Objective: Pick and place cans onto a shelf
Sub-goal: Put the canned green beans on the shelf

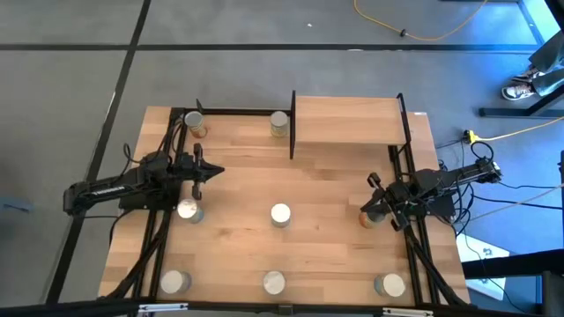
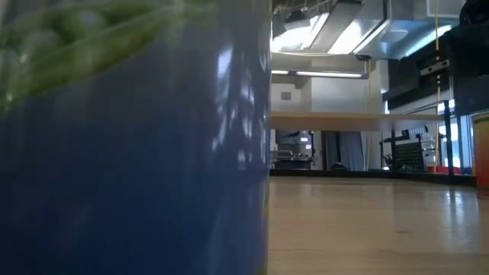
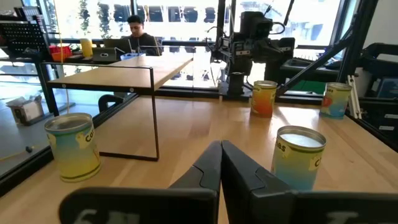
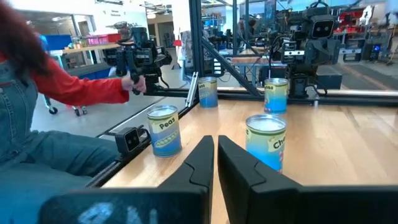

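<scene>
Both claws are hovering over the surface [image 1: 291,180] with nothing between their fingers. Left claw [image 1: 214,172] is sitting at the left side, fingers pressed together, pointing toward the middle; in its own wrist view the left claw [image 3: 221,163] is showing two dark fingertips meeting in a closed point. Right claw [image 1: 370,183] is positioned at the right side, just beside an orange-labelled can [image 1: 368,214]; the right wrist view is showing the right claw [image 4: 215,155] with its fingers nearly together, only a thin slit between them, gripping nothing.

Eight cans are standing upright on the surface, none on the shelf [image 1: 348,119]. Shelf is standing at the far edge, right of centre, its board bare. Two cans are sitting along the far edge: one at the far left corner [image 1: 194,121] and one just left of the shelf [image 1: 279,123]. Middle row is holding a can near the left arm [image 1: 188,210], a centre can [image 1: 280,214] and the orange-labelled one. Near edge is carrying three more: near left [image 1: 174,282], near centre [image 1: 275,283], near right [image 1: 391,285].

Low view is being filled largely by a blue can [image 2: 134,153] standing right against the lens. A person in a red sleeve [image 4: 81,87] is showing beyond the surface in the right wrist view.
</scene>
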Controlling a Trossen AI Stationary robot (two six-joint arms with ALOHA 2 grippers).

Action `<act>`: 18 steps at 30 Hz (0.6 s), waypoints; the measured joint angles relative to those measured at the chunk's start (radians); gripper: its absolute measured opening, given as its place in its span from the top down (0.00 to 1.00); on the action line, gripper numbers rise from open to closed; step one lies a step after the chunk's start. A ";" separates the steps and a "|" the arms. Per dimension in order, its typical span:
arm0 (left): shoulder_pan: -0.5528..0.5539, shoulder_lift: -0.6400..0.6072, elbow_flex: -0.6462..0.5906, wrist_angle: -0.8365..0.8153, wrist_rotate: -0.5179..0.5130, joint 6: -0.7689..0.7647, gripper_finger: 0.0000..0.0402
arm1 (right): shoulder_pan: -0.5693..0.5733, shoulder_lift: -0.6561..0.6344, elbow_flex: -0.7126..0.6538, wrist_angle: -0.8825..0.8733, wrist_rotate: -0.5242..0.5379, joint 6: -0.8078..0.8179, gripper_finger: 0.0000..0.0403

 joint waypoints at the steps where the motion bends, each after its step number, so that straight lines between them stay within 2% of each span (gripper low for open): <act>1: 0.000 0.000 0.000 0.000 0.000 0.000 1.00 | 0.000 0.000 0.000 0.001 0.001 0.000 0.94; 5: 0.000 0.000 0.000 0.010 -0.018 0.001 1.00 | 0.000 0.000 0.030 -0.015 0.130 0.146 0.94; 11: 0.000 0.000 0.001 0.010 -0.018 0.069 1.00 | 0.000 0.035 0.189 -0.307 0.214 0.237 0.94; 18: 0.000 0.000 0.045 -0.005 -0.019 0.079 1.00 | 0.000 0.241 0.459 -0.601 0.236 0.320 0.94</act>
